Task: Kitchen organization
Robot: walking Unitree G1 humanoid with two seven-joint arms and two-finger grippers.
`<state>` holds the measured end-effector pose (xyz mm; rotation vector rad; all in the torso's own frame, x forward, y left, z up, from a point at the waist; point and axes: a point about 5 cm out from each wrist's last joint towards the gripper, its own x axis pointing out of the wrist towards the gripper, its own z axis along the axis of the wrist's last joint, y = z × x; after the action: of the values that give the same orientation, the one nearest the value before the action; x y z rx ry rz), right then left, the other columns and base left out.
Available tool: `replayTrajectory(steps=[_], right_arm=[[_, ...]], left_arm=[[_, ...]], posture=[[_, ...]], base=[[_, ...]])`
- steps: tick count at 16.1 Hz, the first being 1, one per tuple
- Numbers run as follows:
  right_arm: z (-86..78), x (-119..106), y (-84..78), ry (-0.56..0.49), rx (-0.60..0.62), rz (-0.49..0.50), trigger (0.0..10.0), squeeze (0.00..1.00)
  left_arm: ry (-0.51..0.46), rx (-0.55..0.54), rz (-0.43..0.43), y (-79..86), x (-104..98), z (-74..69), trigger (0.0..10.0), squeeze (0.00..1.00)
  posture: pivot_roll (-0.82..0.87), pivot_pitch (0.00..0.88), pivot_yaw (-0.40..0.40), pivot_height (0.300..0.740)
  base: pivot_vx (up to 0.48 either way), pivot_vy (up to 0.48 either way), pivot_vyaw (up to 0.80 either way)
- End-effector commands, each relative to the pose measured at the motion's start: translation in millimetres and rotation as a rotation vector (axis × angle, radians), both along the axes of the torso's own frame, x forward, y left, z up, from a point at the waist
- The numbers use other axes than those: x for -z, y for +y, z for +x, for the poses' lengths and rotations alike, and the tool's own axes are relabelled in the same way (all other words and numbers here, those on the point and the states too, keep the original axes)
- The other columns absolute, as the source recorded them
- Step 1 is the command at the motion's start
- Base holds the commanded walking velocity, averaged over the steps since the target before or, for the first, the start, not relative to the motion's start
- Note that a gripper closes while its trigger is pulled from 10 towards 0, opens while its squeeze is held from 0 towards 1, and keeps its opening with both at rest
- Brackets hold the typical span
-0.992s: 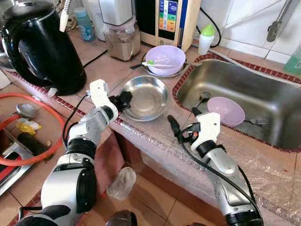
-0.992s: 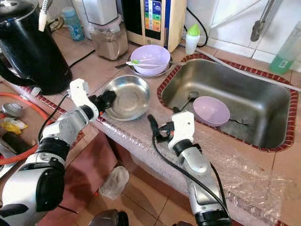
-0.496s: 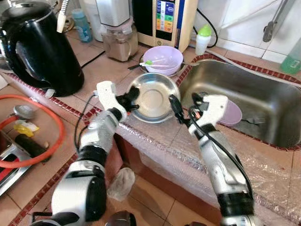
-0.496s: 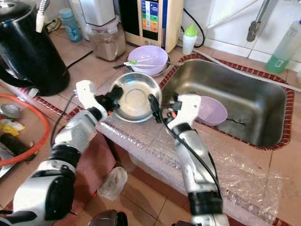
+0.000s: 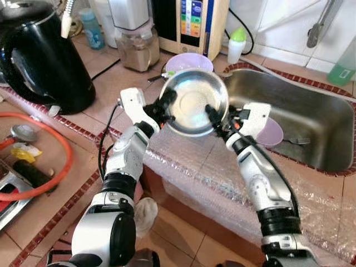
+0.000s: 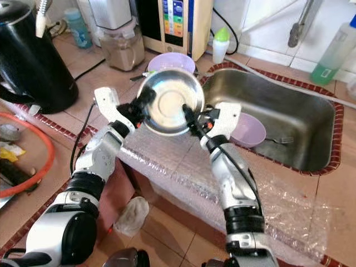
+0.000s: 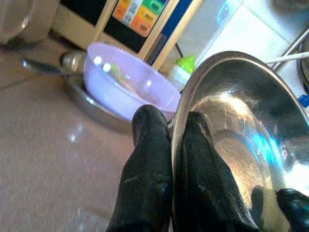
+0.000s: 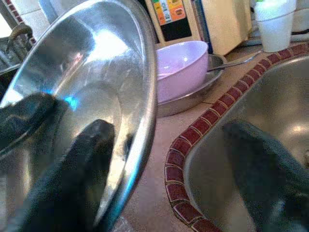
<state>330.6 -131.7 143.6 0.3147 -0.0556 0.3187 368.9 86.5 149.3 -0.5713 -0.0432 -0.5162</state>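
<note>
Bowl: steel bowl (image 5: 196, 103) lifted off the table (image 5: 183, 161), tilted on edge, hollow facing the camera, in front of the lilac bowl (image 5: 188, 62).
Left tool: left tool (image 5: 167, 102) pinched on the bowl's left rim, one finger each side.
Right tool: right tool (image 5: 213, 117) spread wide; one finger inside the bowl's right rim, the other over the sink (image 5: 311, 119).
Writing: appliance panel (image 5: 192, 18) has coloured labels, too small to read.
</note>
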Motion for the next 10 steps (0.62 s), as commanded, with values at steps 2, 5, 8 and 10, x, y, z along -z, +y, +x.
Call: replayTrajectory(steps=[2, 5, 8, 10], right_arm=[[9.0, 0, -11.1, 0.058, 0.025, 0.02, 0.0, 0.0], [19.5, 3, -30.9, 0.186, 0.057, 0.084, 0.0, 0.0], [24.0, -6, -35.1, 0.173, 0.041, 0.058, 0.0, 0.0], [21.3, -5, -32.5, 0.187, 0.025, 0.06, 0.0, 0.0]], left_arm=[[-0.092, 0.016, 0.029, -0.7, -12, -2.1, 0.0, 0.0], [-0.183, 0.086, 0.056, -14.5, -19, -11.5, 0.0, 0.0], [-0.237, 0.083, 0.105, -14.1, -24, -15.1, 0.0, 0.0], [-0.275, 0.111, 0.163, -10.5, -25, -21.5, 0.0, 0.0]], posture=[[-0.09, 0.0, 0.044, 0.74], [-0.09, 0.0, 0.043, 0.74], [-0.09, 0.001, 0.044, 0.74], [-0.09, 0.004, 0.042, 0.74]], base=[[0.0, 0.0, 0.0], [0.0, 0.0, 0.0], [0.0, 0.0, 0.0], [0.0, 0.0, 0.0]])
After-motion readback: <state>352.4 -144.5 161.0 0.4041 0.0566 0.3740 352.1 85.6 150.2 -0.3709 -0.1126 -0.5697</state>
